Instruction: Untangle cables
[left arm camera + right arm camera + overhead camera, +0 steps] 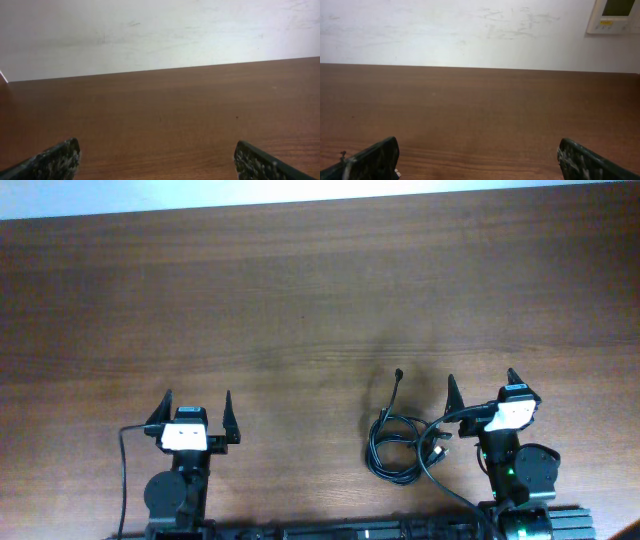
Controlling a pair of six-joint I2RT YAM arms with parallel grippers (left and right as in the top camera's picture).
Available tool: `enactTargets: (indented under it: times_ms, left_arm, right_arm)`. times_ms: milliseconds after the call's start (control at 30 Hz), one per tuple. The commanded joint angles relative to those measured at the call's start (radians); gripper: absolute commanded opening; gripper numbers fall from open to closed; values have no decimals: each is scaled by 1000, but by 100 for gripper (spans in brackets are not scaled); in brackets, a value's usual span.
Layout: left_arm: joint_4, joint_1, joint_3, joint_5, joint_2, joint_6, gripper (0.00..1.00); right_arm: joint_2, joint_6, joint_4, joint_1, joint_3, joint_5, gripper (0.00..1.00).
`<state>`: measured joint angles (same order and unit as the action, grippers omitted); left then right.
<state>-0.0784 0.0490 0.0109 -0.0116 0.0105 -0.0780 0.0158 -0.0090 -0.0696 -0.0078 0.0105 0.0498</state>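
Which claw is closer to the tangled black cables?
The right claw: the cables lie just beside its arm, while the left claw sits far off on the other side.

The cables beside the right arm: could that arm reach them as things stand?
Probably yes: the cables lie close on the left of the open right gripper, nothing blocking, though rather near its base.

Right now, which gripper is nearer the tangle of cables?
Right. The right gripper stands open just beside the cables, which lie to its left. The left gripper, also open, is far off toward the other side of the table.
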Motion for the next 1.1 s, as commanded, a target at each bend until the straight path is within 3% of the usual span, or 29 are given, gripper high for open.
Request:
enactTargets:
  times_ms: [0, 200, 467, 1067]
  left_arm:
    - [-8, -6, 0, 8, -4, 13, 99]
    - [-104, -6, 53, 7, 7, 13, 99]
    - [-122, -6, 154, 7, 121, 13, 99]
    - [-252, -6, 604, 8, 751, 13, 99]
  right_arm:
    - [-12, -6, -5, -7, -5, -6, 99]
    - [-12, -6, -5, -7, -5, -6, 99]
    - [-12, -6, -5, -7, -5, -6, 99]
    - [-12, -6, -5, -7, -5, -6, 99]
